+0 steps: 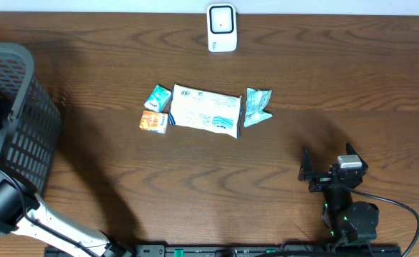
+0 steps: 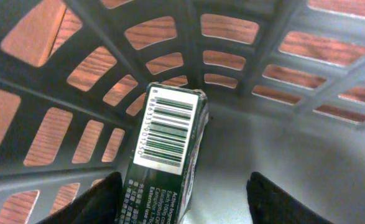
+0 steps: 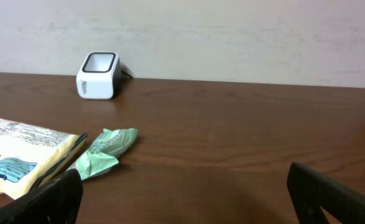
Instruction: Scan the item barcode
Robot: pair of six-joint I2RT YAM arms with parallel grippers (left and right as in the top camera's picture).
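So we're at the pick-up stage here, nothing's been near the small white box-shaped barcode scanner [image 1: 222, 28] at the far edge of the wooden table [image 1: 195, 185] yet. The left gripper [image 2: 183, 180] is down inside the grey plastic mesh basket [image 1: 23, 121] at the left end of the table, and the dark green cardboard box with a white barcode label [image 2: 170, 134] is lying on the basket floor right between its fingers, label side up. The jaws are apart on either side of the box. There's a clear gap on the right-hand side, so I'd call that no grip so far. The right gripper [image 3: 182, 177] is parked low near the front right with its jaws wide apart and nothing between them. A white and yellow plastic pouch [image 1: 205, 111] and a crumpled green wrapper [image 1: 257, 107] sit mid-table with two little packets beside them. My guess for the next move is to pinch the box by its long sides without covering the label, lift it clear of the basket wall, then carry it over and turn the barcode to face the scanner window.
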